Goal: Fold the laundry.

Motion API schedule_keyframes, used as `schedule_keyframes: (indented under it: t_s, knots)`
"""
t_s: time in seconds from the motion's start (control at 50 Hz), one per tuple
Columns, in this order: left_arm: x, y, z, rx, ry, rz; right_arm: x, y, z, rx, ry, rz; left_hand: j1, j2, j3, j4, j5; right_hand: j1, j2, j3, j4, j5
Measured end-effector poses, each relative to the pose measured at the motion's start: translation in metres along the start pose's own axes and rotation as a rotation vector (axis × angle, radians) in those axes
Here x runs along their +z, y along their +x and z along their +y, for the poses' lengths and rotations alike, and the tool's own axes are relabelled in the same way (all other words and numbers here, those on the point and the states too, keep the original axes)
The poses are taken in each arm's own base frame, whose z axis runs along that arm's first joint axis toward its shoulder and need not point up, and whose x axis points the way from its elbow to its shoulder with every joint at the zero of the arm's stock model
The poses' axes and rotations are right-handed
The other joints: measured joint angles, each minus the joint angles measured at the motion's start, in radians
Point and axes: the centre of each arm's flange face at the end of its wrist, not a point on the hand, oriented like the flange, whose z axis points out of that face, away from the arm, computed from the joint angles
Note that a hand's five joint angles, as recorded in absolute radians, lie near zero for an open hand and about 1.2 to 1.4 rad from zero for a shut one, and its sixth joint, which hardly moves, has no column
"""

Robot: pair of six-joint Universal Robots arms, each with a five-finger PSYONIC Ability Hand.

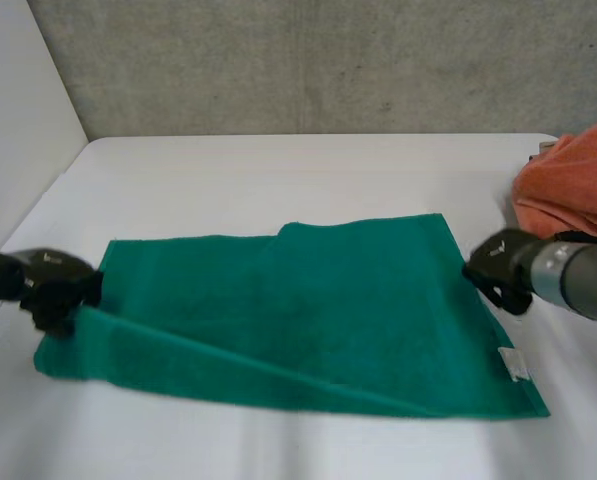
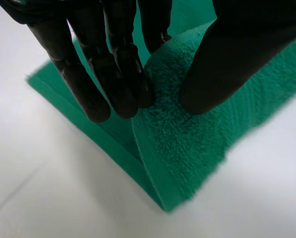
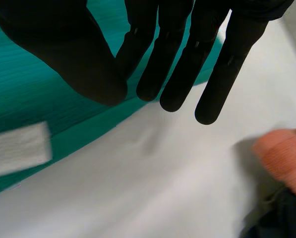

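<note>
The green towel (image 1: 308,310), lying at the middle of the white table (image 1: 278,180) with a near strip doubled over, is being folded. Its left edge is being pinched between the fingers and thumb of the left hand (image 1: 53,290). The right hand (image 1: 500,268) is being held straight-fingered and empty at the right edge; a grasp there is judged necessary next.

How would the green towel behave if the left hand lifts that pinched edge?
Probably floppy: the green towel bunches into a soft ridge between the fingers and thumb of the left hand. Its looped pile looks grippy, so slipping seems unlikely. The rest would likely sag and drag along the table.
</note>
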Motion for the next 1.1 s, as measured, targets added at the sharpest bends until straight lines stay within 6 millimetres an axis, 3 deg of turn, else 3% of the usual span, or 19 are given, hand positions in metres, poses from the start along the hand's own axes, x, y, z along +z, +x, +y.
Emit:
schedule_keyframes:
  t_s: [0.18, 0.24, 0.28, 0.3, 0.38, 0.5, 0.6, 0.72, 0.92, 0.98, 1.02, 1.04, 1.06, 1.1]
  knots:
    - [0.036, -0.023, -0.030, -0.136, 0.080, -0.132, 0.042, 0.014, -0.020, 0.078, 0.119, 0.183, 0.000, 0.000, 0.000, 0.000, 0.000, 0.000, 0.000, 0.000, 0.000, 0.000]
    - [0.042, -0.025, -0.034, -0.164, 0.075, -0.155, 0.050, 0.017, -0.024, 0.091, 0.137, 0.218, 0.000, 0.000, 0.000, 0.000, 0.000, -0.007, -0.010, -0.006, -0.013, -0.019]
    - [0.044, -0.025, -0.035, -0.171, 0.071, -0.157, 0.051, 0.018, -0.025, 0.103, 0.140, 0.228, 0.000, 0.000, 0.000, 0.000, 0.000, -0.117, -0.137, -0.139, -0.145, -0.139]
    - [0.045, -0.024, -0.036, -0.177, 0.067, -0.156, 0.050, 0.019, -0.026, 0.127, 0.140, 0.235, 0.000, 0.000, 0.000, 0.000, 0.000, -0.384, -0.401, -0.395, -0.399, -0.418]
    - [0.045, -0.020, -0.037, -0.179, 0.061, -0.144, 0.037, 0.020, -0.031, 0.217, 0.146, 0.233, 0.000, 0.000, 0.000, 0.000, 0.000, -0.677, -0.720, -0.713, -0.723, -0.752]
    - [0.044, -0.017, -0.038, -0.173, 0.060, -0.136, 0.000, 0.018, -0.043, 0.347, 0.156, 0.197, 0.000, 0.000, 0.000, 0.000, 0.000, -0.823, -0.862, -0.871, -0.878, -0.913]
    - [0.042, -0.018, -0.038, -0.174, 0.060, -0.137, -0.029, 0.002, -0.041, 0.419, 0.067, 0.100, 0.000, 0.000, 0.000, 0.000, 0.000, -0.877, -0.925, -0.927, -0.924, -0.968]
    - [0.038, -0.017, -0.036, -0.177, 0.061, -0.134, -0.037, -0.016, -0.032, 0.392, -0.030, 0.032, 0.000, 0.000, 0.000, 0.000, 0.000, -0.877, -0.924, -0.927, -0.924, -0.968]
    - [0.035, -0.014, -0.034, -0.181, 0.056, -0.121, -0.025, -0.031, -0.012, 0.299, -0.128, 0.046, 0.000, 0.000, 0.000, 0.000, 0.000, -0.844, -0.881, -0.886, -0.899, -0.901]
    - [0.035, -0.015, -0.032, -0.184, 0.054, -0.120, -0.018, -0.037, -0.009, 0.288, -0.131, 0.052, 0.000, 0.000, 0.000, 0.000, 0.000, -0.672, -0.711, -0.715, -0.741, -0.738]
    - [0.036, -0.015, -0.031, -0.187, 0.052, -0.120, -0.012, -0.040, -0.007, 0.282, -0.126, 0.059, 0.000, 0.000, 0.000, 0.000, 0.000, -0.272, -0.330, -0.346, -0.363, -0.363]
    - [0.036, -0.015, -0.031, -0.187, 0.051, -0.120, -0.011, -0.041, -0.007, 0.281, -0.124, 0.061, 0.000, 0.000, 0.000, 0.000, 0.000, -0.252, -0.289, -0.306, -0.322, -0.343]
    - [0.037, -0.016, -0.030, -0.188, 0.050, -0.121, -0.006, -0.041, -0.006, 0.275, -0.116, 0.068, 0.000, 0.000, 0.000, 0.000, 0.000, -0.058, -0.105, -0.125, -0.138, -0.141]
    - [0.038, -0.018, -0.029, -0.190, 0.048, -0.123, -0.001, -0.042, -0.006, 0.268, -0.106, 0.077, 0.000, 0.000, 0.000, 0.000, 0.000, 0.001, -0.005, -0.020, -0.024, -0.040]
